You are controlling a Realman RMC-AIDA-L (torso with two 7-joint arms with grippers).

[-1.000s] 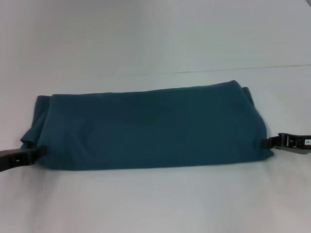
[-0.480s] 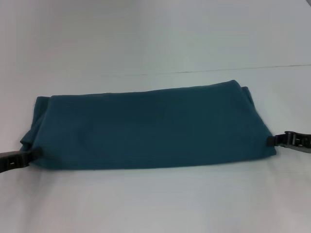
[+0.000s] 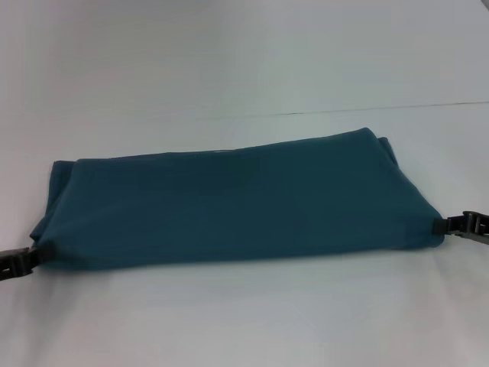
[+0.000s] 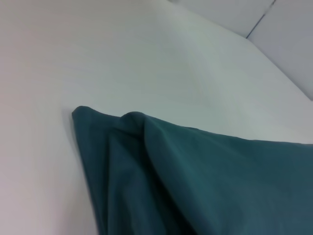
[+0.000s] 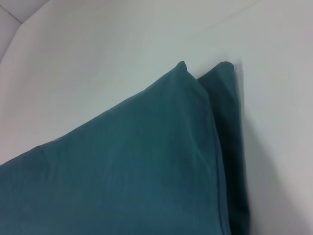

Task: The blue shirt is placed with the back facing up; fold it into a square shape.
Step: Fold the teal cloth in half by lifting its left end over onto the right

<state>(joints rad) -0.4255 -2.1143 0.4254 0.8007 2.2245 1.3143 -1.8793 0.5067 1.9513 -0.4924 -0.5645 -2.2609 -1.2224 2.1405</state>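
The blue shirt lies on the white table as a long, flat folded band running left to right, plain side up. My left gripper is at its front left corner, shut on the cloth edge. At the front right corner, my right gripper is shut on the edge there. The band looks pulled taut between them. The left wrist view shows the layered folds of the blue shirt at that end. Two stacked layers of the blue shirt cover about half of the right wrist view. Neither wrist view shows fingers.
The white table stretches around the shirt on all sides. A thin seam line crosses the table behind the shirt.
Both grippers have moved outward, left one further left and right one further right. The shirt's ends followed them, so the band is now wider and flatter.
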